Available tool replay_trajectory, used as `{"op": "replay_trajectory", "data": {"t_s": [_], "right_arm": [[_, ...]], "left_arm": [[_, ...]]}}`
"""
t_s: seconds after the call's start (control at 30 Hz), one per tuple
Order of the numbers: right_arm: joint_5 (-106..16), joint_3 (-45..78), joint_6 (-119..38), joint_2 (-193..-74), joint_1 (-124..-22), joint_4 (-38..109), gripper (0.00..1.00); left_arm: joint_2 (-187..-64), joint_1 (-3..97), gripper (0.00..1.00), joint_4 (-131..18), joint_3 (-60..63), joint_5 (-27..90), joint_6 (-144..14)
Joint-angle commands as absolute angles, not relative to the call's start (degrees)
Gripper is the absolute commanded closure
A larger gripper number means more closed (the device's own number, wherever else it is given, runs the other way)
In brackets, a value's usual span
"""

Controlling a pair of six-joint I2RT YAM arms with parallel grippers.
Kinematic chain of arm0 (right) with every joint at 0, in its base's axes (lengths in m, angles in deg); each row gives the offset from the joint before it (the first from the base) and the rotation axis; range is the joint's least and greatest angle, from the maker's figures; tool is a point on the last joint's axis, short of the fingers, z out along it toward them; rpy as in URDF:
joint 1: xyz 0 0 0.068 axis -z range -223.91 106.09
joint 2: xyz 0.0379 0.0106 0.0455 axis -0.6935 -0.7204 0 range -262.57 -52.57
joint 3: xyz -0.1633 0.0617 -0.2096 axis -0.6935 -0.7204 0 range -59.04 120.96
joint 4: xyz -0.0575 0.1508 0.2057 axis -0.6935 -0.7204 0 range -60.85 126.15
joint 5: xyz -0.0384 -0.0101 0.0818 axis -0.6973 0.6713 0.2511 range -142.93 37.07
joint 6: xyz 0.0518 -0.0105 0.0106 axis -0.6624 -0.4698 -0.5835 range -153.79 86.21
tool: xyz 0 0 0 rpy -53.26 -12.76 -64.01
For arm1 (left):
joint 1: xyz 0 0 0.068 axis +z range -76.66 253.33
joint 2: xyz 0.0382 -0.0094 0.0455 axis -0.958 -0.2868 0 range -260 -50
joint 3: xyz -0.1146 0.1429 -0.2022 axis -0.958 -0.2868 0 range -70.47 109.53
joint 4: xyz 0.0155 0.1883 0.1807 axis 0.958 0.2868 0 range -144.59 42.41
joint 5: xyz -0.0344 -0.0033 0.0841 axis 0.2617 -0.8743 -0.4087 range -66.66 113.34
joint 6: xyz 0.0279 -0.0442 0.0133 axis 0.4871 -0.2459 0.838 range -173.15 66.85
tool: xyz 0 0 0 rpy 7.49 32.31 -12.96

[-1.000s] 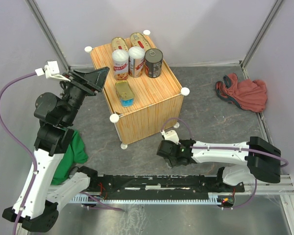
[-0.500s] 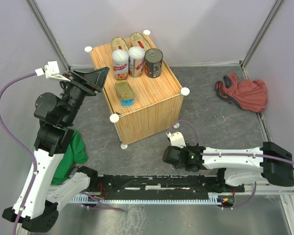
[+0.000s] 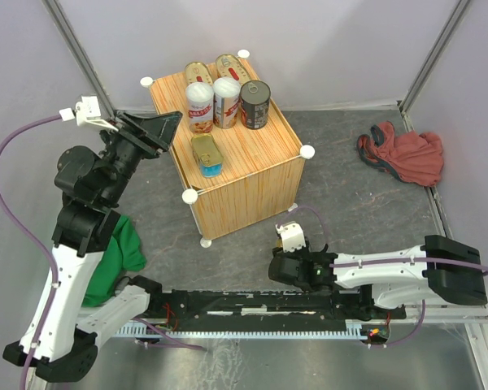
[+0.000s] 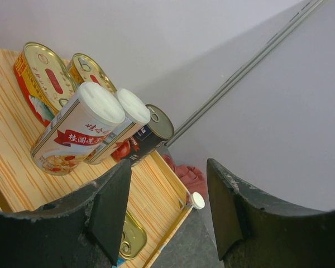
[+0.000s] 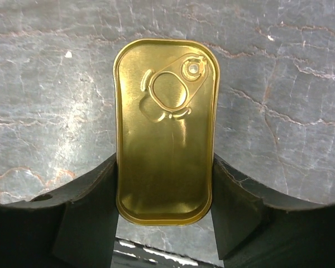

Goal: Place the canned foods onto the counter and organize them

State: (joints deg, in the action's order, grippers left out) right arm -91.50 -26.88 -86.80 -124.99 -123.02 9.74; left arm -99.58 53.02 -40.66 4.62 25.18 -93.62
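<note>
Noting from the left: left claw (image 3: pixel 169 130) hangs raised beside the counter (image 3: pixel 252 154), aimed over its top. Its fingers (image 4: pixel 109 218) stand apart with nothing between them. Green cloth (image 3: pixel 126 248) lies on the floor below that arm.

Counter top carries six tins. At the far edge are two oval gold tins (image 3: pixel 199 71). In front of them stand two white-lidded cans (image 3: pixel 199 106) side by side, with a dark round can (image 3: pixel 255 104) just to their right. Nearer the front lies one flat gold tin with blue sides (image 3: pixel 206 154), on its own.

In front of the counter, near its front right corner, low over the grey floor (image 5: pixel 279 111), is the right claw (image 3: pixel 275 270). It is closed onto the seventh tin (image 5: pixel 164 134), which lies flat with its ring-pull up. One finger (image 5: pixel 89 212) sits against each long side. The tin is not lifted.

Judgement on handling: rigid metal, so it should not dent under a firm squeeze. The sides look smooth and glossy, so a slip is likely if the grip sits high or off-centre. Probably dense for its size if full. The best hold looks to be across the narrow width, near mid-length and low on the walls, well clear of the ring-pull.

Far right, a red cloth (image 3: pixel 403 154) lies by the wall, well apart from everything.
</note>
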Motion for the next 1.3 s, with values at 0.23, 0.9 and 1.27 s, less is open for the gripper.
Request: {"op": "replay_trajectory", "data": {"t_s": [0.23, 0.9, 1.27], "right_arm": [[-98.3, -26.5, -87.5, -120.8, -128.6, 9.1, 0.78], [-109.5, 6.7, -85.3, -115.2, -139.6, -20.8, 0.85], [-113.9, 30.2, -78.1, -120.6, -141.8, -27.9, 0.85]], "left_arm": [[-97.5, 53.3, 0.37, -40.6, 5.8, 24.1, -91.5], [-94.5, 53.3, 0.37, -42.4, 1.3, 22.2, -92.1], [-94.5, 53.3, 0.37, -41.7, 2.7, 22.3, -91.9]]}}
